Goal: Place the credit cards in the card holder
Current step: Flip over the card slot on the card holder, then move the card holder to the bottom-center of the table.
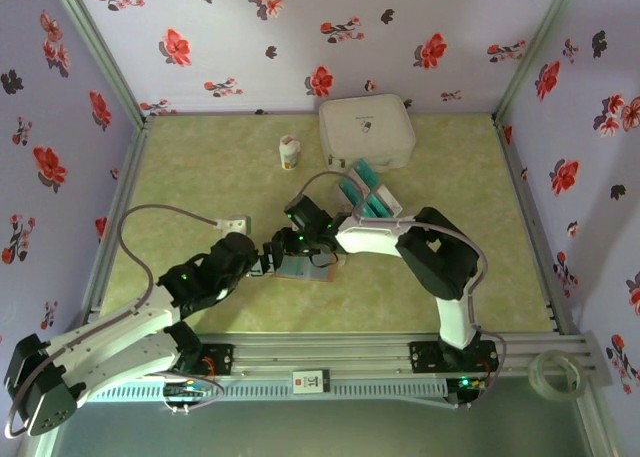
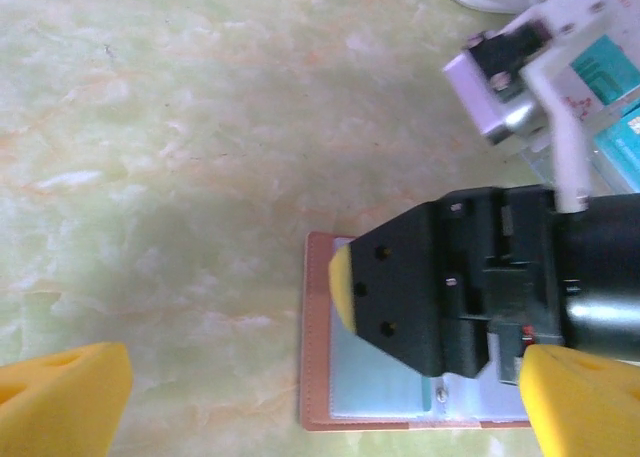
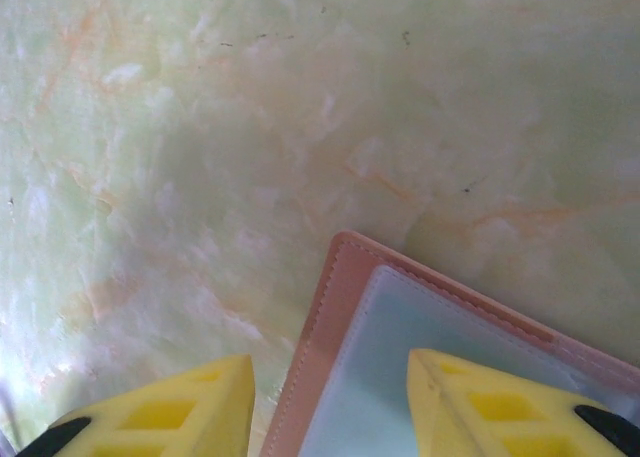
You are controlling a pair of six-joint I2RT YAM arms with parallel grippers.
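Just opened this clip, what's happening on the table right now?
Both arms meet over the open card holder at mid-table. The right pincer hangs low over its corner, fingers apart, one above a pocket, no card visible between them. The left pincer hovers wide open beside it. The credit cards sit grouped by the white case.

Soft, even light falls from above on my pale green marbled table (image 1: pixel 200 157); shadows beneath my arms are faint. The wrist views look hazy and washed out, and the yellow pads (image 3: pixel 480 397) of my right gripper (image 3: pixel 325 402) blur at the bottom edge.
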